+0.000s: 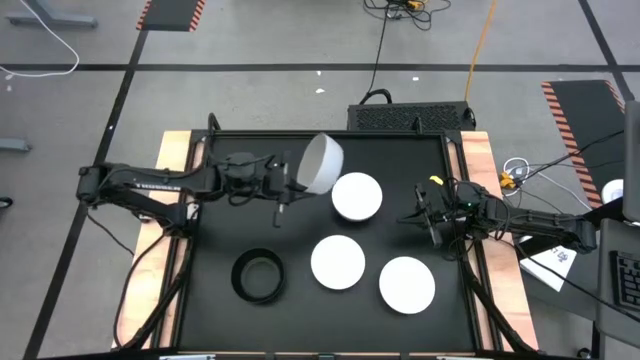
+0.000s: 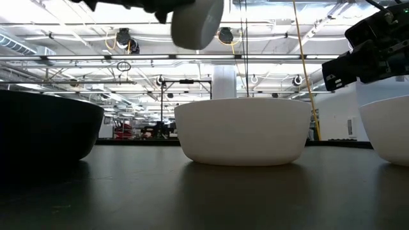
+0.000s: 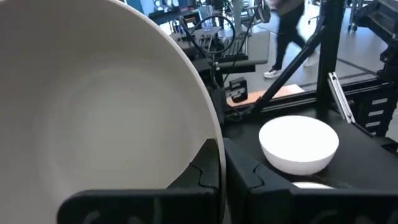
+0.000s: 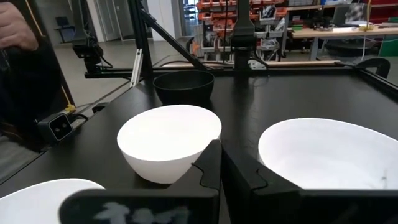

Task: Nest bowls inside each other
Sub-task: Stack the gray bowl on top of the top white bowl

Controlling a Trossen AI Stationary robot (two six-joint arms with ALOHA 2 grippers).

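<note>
From above, the left gripper carries a white bowl tipped on its side, clear of the tabletop, its jaws clamped on the rim. Just ahead of those jaws and slightly lower sits a white bowl; two more white ones lie farther off, and the black bowl sits well to the side. The right gripper hovers beyond the first white bowl. The nearest white bowl looks the likely target, so the carried bowl should be rolled level, mouth up, before it descends.

At table height, the carried bowl hangs high above the middle white bowl, still tilted. Centre it over the chosen rim and lower it straight, so its foot does not catch an edge and shove the lower bowl.

In the left wrist view, the carried bowl's inside fills the space at the jaws, pinched by its rim; the white bowl lies ahead and off to one side, so a sideways shift seems needed first.

In the right wrist view, the right jaws appear nearly closed and hold nothing. Two white bowls sit just ahead, the black one beyond them. This arm should keep clear of the drop path.
</note>
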